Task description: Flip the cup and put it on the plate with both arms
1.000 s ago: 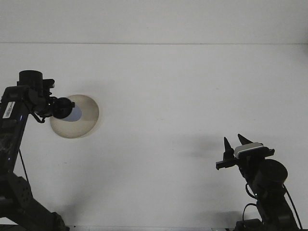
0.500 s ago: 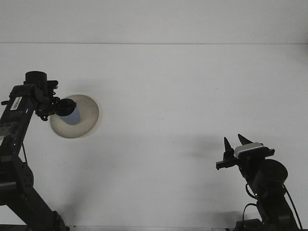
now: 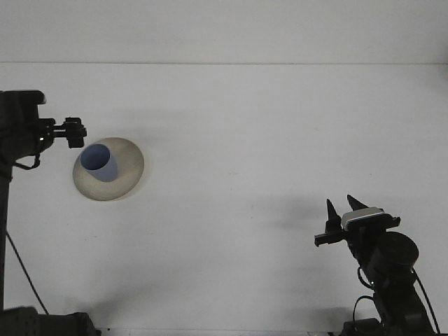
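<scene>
Cup — blue, mouth upward — stands on the beige plate, toward its left side, on the white table. My left gripper sits just up-left of it, clear of the rim; its jaw state I cannot tell. My right gripper stands well apart — fingers spread, holding nothing.

Cup: pale blue, plain, no pattern. Plate under it: beige/cream, plain. Table: white all over, w/ soft grey shadows. Left hand, far left: black. Right hand, near right: black, w/ a light grey-white block on top.
</scene>
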Robot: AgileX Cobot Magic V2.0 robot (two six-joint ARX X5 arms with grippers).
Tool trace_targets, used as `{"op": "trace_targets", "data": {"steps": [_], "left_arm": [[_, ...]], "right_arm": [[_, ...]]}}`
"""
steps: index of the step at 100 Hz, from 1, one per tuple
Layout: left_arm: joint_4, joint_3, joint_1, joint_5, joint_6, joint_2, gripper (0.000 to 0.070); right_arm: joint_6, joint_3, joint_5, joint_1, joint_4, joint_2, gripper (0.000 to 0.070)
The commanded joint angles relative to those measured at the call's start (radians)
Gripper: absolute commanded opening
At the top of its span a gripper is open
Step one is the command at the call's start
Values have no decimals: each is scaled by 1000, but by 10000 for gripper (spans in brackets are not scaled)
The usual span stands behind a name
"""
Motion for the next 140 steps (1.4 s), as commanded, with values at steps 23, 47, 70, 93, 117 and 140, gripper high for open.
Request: {"op": "trace_targets", "data": {"steps": [23, 47, 70, 93, 117, 140], "left_arm": [[1, -93, -6, 8, -16, -308, 192], [465, -679, -25, 13, 14, -660, 15], [912, -1167, -25, 14, -45, -938, 15], [906, -1204, -25, 14, -84, -985, 15], [903, -1204, -26, 14, -84, -1004, 15], [903, -1204, -26, 14, -84, -1005, 15]], "right_arm": [[66, 7, 29, -48, 15, -36, 326], [72, 6, 29, -121, 77, -73, 0], [93, 6, 21, -145, 142, -73, 0], [92, 6, 25, -144, 149, -74, 0], [92, 6, 21, -129, 164, -72, 0], [92, 6, 22, -129, 164, -72, 0]]}}
